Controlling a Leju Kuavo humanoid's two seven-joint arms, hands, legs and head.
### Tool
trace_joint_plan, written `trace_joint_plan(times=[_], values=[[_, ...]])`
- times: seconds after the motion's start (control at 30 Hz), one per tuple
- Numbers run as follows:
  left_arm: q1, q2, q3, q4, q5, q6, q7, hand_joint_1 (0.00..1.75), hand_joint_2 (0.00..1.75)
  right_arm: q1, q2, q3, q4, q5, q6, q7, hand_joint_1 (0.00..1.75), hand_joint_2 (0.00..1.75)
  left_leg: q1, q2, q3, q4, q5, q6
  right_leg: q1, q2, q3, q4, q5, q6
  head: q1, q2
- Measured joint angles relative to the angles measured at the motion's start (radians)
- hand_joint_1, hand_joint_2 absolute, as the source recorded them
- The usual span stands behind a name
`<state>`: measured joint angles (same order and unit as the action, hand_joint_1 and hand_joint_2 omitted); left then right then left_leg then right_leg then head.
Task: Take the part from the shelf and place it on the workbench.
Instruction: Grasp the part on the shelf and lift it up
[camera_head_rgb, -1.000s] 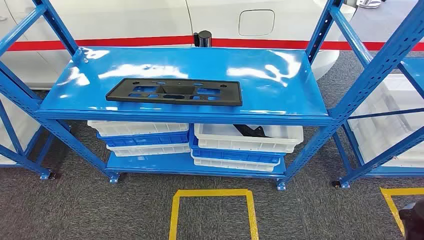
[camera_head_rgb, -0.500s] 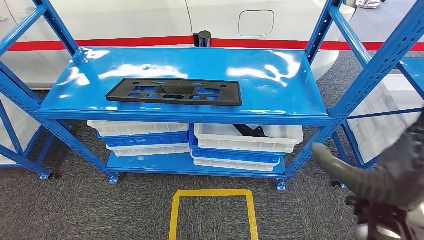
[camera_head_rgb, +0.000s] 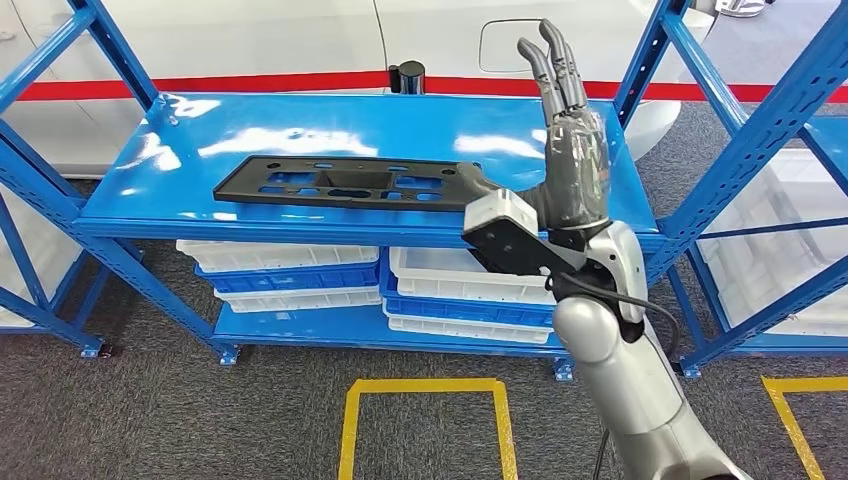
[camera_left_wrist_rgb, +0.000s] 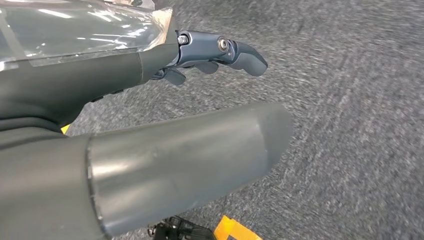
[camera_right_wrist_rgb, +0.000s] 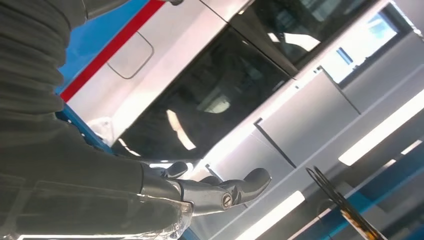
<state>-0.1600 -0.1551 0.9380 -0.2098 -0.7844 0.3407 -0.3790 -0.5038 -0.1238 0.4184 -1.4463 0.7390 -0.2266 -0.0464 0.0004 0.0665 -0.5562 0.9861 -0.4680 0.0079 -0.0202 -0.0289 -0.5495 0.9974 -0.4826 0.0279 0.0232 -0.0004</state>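
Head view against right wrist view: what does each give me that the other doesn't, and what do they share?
Head view alone: the black part lying flat on the blue shelf, apart from the hand, white bins on the level below, and yellow floor tape.

Right wrist view alone: the car's dark window and long bright ceiling lights reflected in it.

Both: the right hand, raised with fingers extended and holding nothing, plus the red barrier belt and the white car's fuel flap.

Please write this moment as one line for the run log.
stage: reaching | flat black plastic part: on blue metal shelf, untouched | right hand: raised over shelf, fingers straight, empty | left hand: over carpet, empty
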Motion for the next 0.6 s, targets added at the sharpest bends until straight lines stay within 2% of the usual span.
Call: trace_joint_plan(times=[0.23, 0.47, 0.6], values=[[-0.017, -0.004, -0.038, 0.000, -0.022, -0.024, 0.006, 0.00, 0.00, -0.071, 0.034, 0.006, 0.164, 0.084, 0.029, 0.048, 0.00, 1.75, 0.000, 0.000, -0.001, 0.000, 0.000, 0.000, 0.000, 0.000, -0.001, 0.000, 0.000, 0.000, 0.000, 0.000], [-0.028, -0.011, -0.063, 0.000, -0.029, -0.033, 0.014, 0.00, 0.00, -0.078, 0.055, 0.015, 0.239, 0.144, 0.118, 0.074, 0.00, 1.75, 0.000, 0.000, -0.002, 0.000, 0.000, 0.000, 0.000, 0.000, -0.002, 0.000, 0.000, 0.000, 0.000, 0.000], [-0.030, -0.013, -0.076, 0.000, -0.036, -0.034, 0.018, 0.00, 0.00, -0.075, 0.060, 0.031, 0.259, 0.170, 0.134, 0.075, 0.00, 1.75, 0.000, 0.000, -0.003, 0.000, 0.000, 0.000, 0.000, 0.000, -0.003, 0.000, 0.000, 0.000, 0.000, 0.000]])
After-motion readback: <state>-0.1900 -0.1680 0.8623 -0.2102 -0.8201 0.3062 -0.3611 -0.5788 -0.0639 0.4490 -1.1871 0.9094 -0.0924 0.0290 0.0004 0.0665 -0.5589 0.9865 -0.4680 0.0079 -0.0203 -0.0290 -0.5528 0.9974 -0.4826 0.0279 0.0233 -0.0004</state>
